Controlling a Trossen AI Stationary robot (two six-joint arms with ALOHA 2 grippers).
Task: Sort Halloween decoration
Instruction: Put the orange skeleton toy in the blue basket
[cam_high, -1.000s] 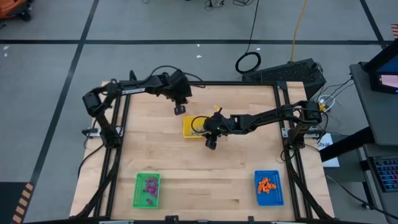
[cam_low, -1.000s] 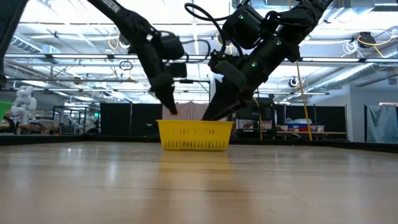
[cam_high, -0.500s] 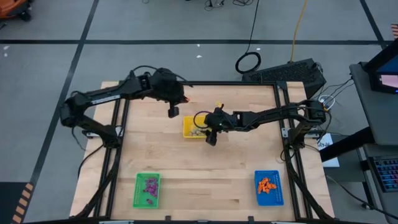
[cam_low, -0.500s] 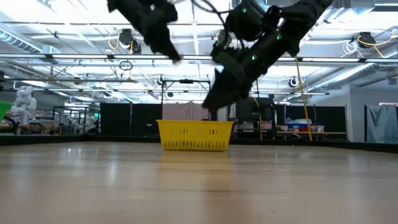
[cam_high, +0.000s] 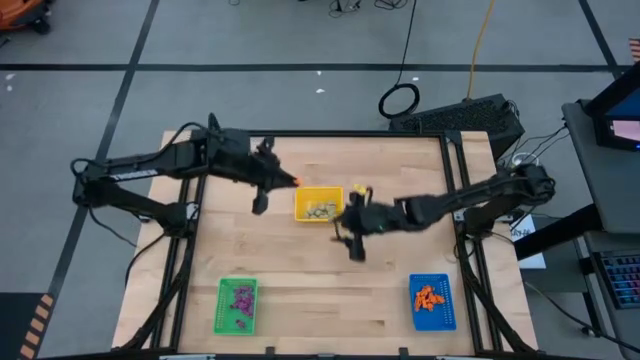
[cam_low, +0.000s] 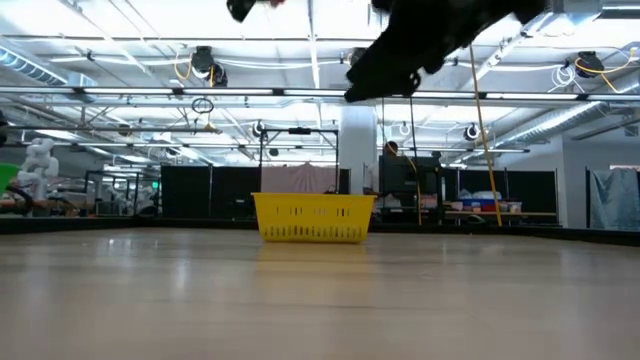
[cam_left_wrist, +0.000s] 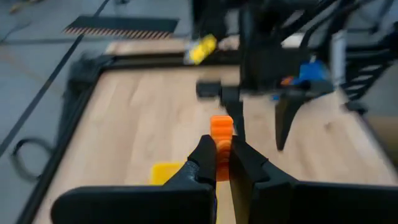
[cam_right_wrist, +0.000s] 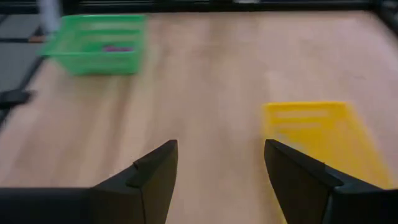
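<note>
Surfaces as I see them from the console.
Table (cam_high: 300, 270): pale wood planks, smooth, faint sheen. Yellow tray (cam_low: 312, 217), green tray (cam_right_wrist: 96, 42), blue tray (cam_high: 432, 302): slotted plastic. Orange trinket (cam_left_wrist: 221, 132): glossy plastic. Left gripper (cam_left_wrist: 222, 163) fingers: matt black.

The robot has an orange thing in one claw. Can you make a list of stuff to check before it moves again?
1. Left claw is shut on the orange trinket: ok.
2. Right claw is open and holds nothing: ok.
3. The blue tray, where the other orange trinkets lie, shows near the front right corner: ok.
4. The way from the left claw to the blue tray is free: not ok, the right arm reaches across the middle of the table.
5. The yellow tray holds only pale trinkets: ok.
6. The green tray holds only purple trinkets: ok, as far as the high view shows.
</note>
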